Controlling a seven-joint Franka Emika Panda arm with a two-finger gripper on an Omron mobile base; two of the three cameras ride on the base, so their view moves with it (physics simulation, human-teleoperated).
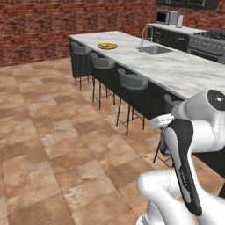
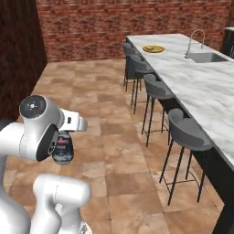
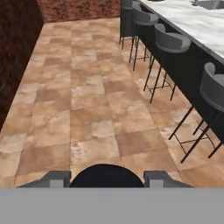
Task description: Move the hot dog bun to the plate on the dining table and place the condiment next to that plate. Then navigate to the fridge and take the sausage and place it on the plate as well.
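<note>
My gripper (image 3: 106, 178) is shut on the condiment (image 3: 106, 174), whose dark round cap sits between the two fingertips in the hand view. In the right base view the same dark bottle (image 2: 63, 153) hangs under the hand, low over the tiled floor and well apart from the dining table (image 2: 205, 91). The plate (image 1: 107, 45) with its orange-yellow rim lies near the far end of the marble top (image 1: 176, 70), also seen as the plate (image 2: 153, 49) beyond the stools. It is too small to tell whether the hot dog bun lies on it. The fridge and the sausage are out of view.
Several grey stools (image 2: 185, 130) line the near side of the table. A sink (image 1: 154, 49) with a steel faucet (image 1: 145, 35) is set into the top past the plate. A brick wall (image 2: 128, 27) closes the far side. Open tiled floor (image 3: 87, 100) lies ahead and left.
</note>
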